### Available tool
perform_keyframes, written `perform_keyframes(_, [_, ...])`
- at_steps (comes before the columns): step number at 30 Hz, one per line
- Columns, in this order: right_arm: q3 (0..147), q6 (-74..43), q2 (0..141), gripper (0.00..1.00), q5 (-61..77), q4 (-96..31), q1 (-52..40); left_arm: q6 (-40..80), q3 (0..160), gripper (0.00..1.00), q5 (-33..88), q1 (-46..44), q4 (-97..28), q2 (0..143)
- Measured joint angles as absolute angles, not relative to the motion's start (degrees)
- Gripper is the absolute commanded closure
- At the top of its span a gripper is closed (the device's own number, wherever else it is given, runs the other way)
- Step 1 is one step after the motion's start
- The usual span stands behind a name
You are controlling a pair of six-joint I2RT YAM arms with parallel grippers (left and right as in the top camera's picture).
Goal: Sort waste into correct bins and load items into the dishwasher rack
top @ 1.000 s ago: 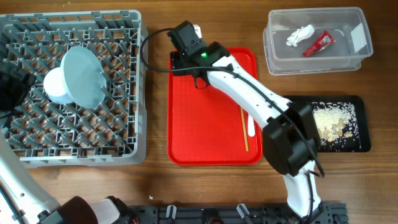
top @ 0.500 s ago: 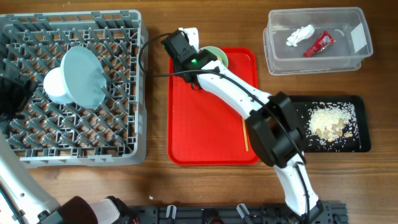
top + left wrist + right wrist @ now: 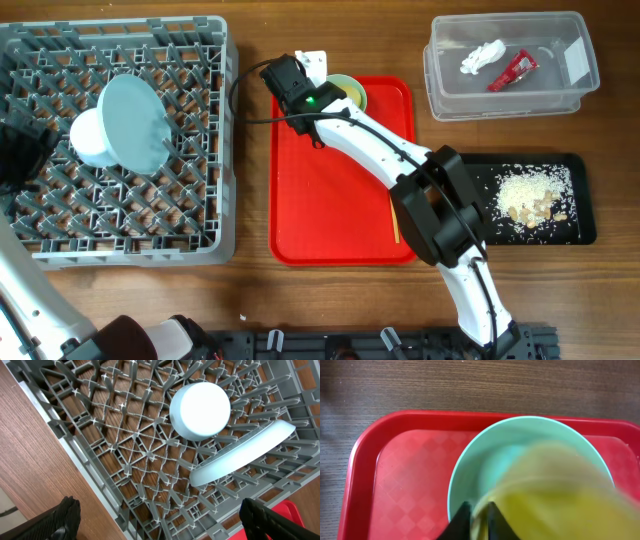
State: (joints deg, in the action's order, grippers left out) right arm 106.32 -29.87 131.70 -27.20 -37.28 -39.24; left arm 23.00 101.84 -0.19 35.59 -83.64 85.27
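My right gripper (image 3: 477, 510) is shut on the rim of the yellow cup (image 3: 555, 495), one finger inside and one outside. The cup, blurred, stands on the pale green saucer (image 3: 485, 455) at the far end of the red tray (image 3: 330, 200). Seen from overhead, the gripper (image 3: 330, 88) covers part of the cup (image 3: 345, 93). The grey dishwasher rack (image 3: 190, 200) holds an upturned small pale bowl (image 3: 200, 410) and the pale-blue plate (image 3: 240, 455) leaning on edge. My left gripper (image 3: 162, 525) hangs open over the rack's edge, holding nothing. Thin chopsticks (image 3: 395, 225) lie on the tray, partly under the right arm.
A clear tub (image 3: 575, 60) at the back right holds a white tissue (image 3: 482, 56) and a red wrapper (image 3: 512, 72). A black tray (image 3: 585, 230) to the right of the red tray holds rice-like scraps (image 3: 530, 195). The right arm crosses the red tray diagonally.
The right gripper's fingers have closed onto the yellow cup's rim, and the arm has come down, uncovering part of the cup and saucer in the overhead view. The left arm has stayed still.
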Motion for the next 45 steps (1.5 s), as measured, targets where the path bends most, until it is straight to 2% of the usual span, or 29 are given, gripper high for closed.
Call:
perform_keyframes(12, [106.3,-30.0,131.2,0.96,-26.6,-40.8,-39.2,23.0,101.8,0.0,-0.2,35.6,-83.6,85.3])
perform_keyframes(27, [106.3,-30.2,120.6,0.96,-17.6,-43.7,-39.2,23.0,101.8,0.0,-0.2,35.6,-83.6,85.3])
perform_keyframes(35, [106.3,-29.1,116.2,0.95,3.2,-32.6,-39.2,23.0,101.8,0.0,-0.2,35.6,-83.6,85.3])
perform_keyframes(40, [106.5,-30.1,113.5,0.96,18.2,-20.3,-39.3,23.0,101.8,0.0,-0.2,35.6,-83.6,85.3])
perform_keyframes(45, [106.5,-34.5,113.6,0.96,24.3,-10.5,-40.3,23.0,101.8,0.0,-0.2,35.6,-83.6,85.3])
